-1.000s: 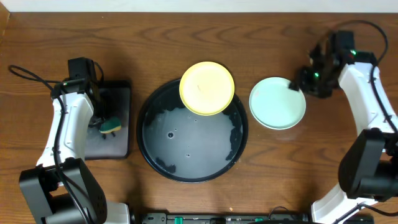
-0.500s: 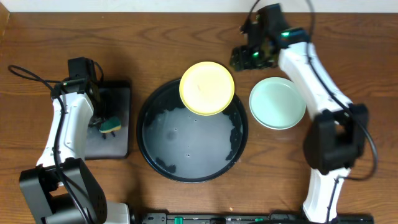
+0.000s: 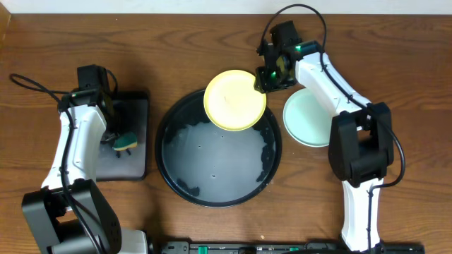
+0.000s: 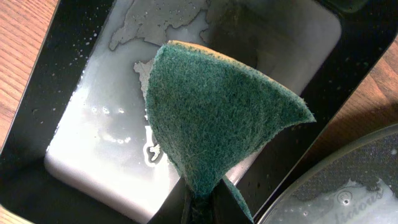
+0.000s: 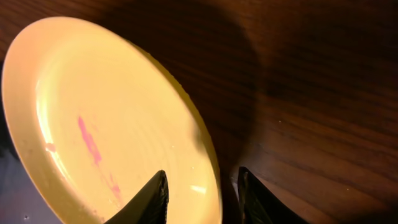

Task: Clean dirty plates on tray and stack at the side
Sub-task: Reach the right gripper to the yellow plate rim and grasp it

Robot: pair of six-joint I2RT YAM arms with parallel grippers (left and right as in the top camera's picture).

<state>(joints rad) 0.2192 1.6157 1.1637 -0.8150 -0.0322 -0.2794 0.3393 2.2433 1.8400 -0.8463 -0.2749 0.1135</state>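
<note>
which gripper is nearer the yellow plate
Right. The right gripper is at the yellow plate's rim, a finger on each side of it. The left gripper is well off to the left over the small tray, holding a sponge.

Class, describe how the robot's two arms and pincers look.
The left arm and right arm have white shells with black joints. Black cables loop from each. The right pincer has dark, tapered fingers; green lights glow on its wrist.
</note>
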